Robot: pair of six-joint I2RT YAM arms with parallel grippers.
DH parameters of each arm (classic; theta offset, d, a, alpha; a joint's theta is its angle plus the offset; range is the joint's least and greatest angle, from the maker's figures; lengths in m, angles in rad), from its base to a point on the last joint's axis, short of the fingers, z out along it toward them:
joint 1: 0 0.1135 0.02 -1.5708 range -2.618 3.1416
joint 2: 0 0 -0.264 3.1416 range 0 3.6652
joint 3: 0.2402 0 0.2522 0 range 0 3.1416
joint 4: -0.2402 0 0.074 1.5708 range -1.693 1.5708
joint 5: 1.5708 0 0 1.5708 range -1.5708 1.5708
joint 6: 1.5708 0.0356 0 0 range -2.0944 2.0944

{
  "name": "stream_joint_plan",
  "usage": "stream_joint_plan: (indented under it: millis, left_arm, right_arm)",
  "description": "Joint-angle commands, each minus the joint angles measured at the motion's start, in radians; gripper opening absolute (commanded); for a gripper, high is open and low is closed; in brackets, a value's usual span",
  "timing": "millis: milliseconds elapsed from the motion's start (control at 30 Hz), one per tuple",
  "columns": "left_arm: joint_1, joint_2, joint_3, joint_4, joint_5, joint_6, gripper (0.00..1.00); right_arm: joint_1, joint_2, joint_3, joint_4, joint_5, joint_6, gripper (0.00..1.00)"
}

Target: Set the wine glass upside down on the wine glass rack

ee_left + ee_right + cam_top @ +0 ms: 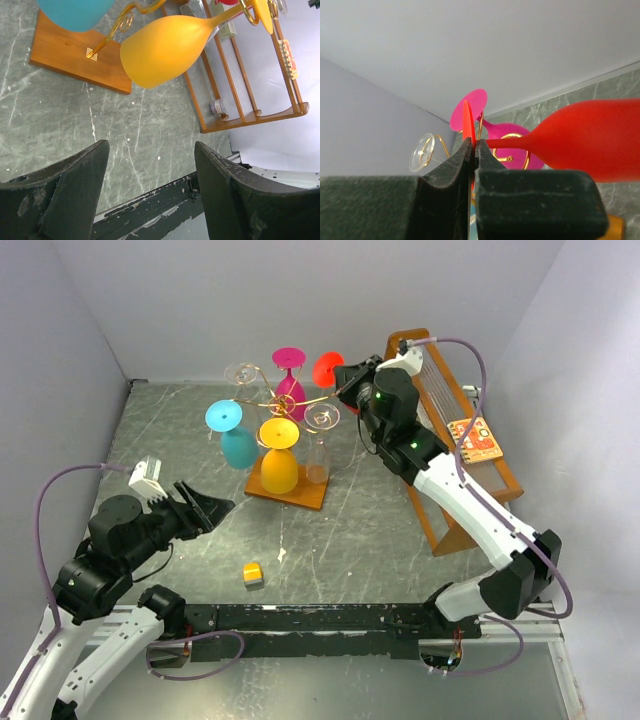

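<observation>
The right gripper point(471, 146) is pinched tight on the thin foot point(466, 116) of the red glass point(590, 140), which it grips edge-on. From the fingertips the stem runs sideways to the bowl. Just past the fingertips are the gold curls of the rack point(285, 403). The red glass is held at the level of the rack's top, at its far right side. Whether its stem touches the wire cannot be told. Beyond the foot a magenta glass point(476, 102) hangs on the rack, and a clear glass point(422, 151) hangs to its left.

The left gripper point(208, 506) stands wide and holds nothing, well above the bench point(350, 530). Ahead of it a yellow glass point(165, 50) and a blue glass point(75, 12) hang bowl-down over the rack's wooden base point(75, 52). Near this gripper, toward the arm bases, a small yellow block point(253, 573) lies on the bench. A slatted wooden frame point(450, 440) stands beneath the right arm.
</observation>
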Motion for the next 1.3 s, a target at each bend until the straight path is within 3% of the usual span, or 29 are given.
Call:
stream_joint_plan:
  millis: [0, 333, 600, 1267]
  left_arm:
    - [-0.004, -0.011, 0.010, 0.044, -0.012, -0.006, 0.79]
    - [-0.004, 0.028, 0.058, 0.064, 0.016, 0.009, 0.79]
    - [-0.004, 0.001, 0.057, 0.032, -0.002, 0.016, 0.79]
    - [-0.004, 0.017, 0.081, -0.007, -0.035, 0.006, 0.77]
  right_arm:
    - [-0.045, 0.039, 0.068, 0.054, -0.094, -0.002, 0.00]
    - [-0.114, 0.181, 0.166, 0.027, -0.354, 0.060, 0.00]
    - [-0.143, 0.184, 0.151, 0.029, -0.491, 0.113, 0.00]
    - [-0.148, 0.111, 0.105, 0.004, -0.577, 0.204, 0.00]
